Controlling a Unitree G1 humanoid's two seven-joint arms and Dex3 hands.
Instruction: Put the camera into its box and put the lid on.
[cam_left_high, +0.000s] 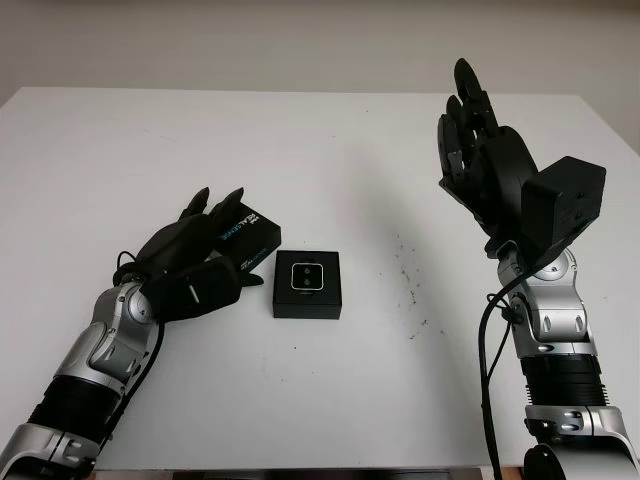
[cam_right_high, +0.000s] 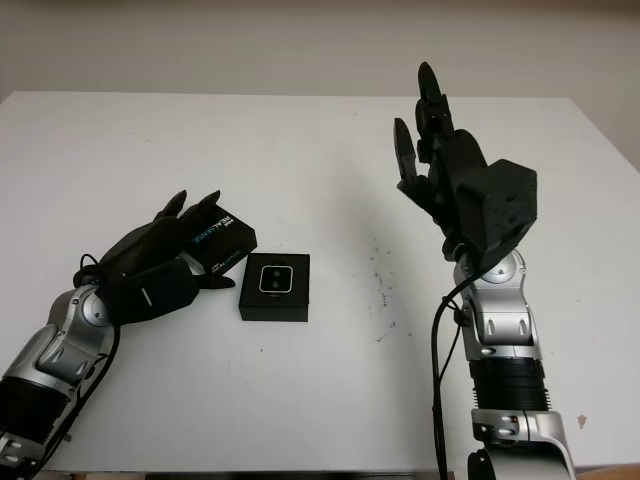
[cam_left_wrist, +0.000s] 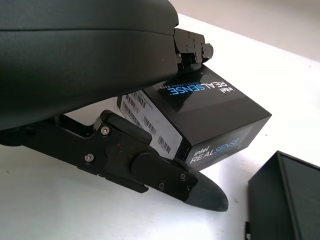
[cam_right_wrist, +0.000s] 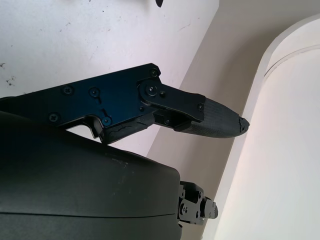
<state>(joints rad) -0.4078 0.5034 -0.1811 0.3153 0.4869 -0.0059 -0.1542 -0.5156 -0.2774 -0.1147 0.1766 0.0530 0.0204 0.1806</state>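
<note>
A black lid printed "RealSense" sits tilted on the white table, left of centre. My left hand is open around it: fingers lie over its top and the thumb runs along its barcode side. Just right of it stands the open black box with the camera lying inside, lenses facing up. A corner of the box shows in the left wrist view. My right hand is open, raised high above the table's right side, fingers pointing up.
Small dark specks mark the table right of the box. The table's front edge runs close to both forearms. A pale wall rises behind the far edge.
</note>
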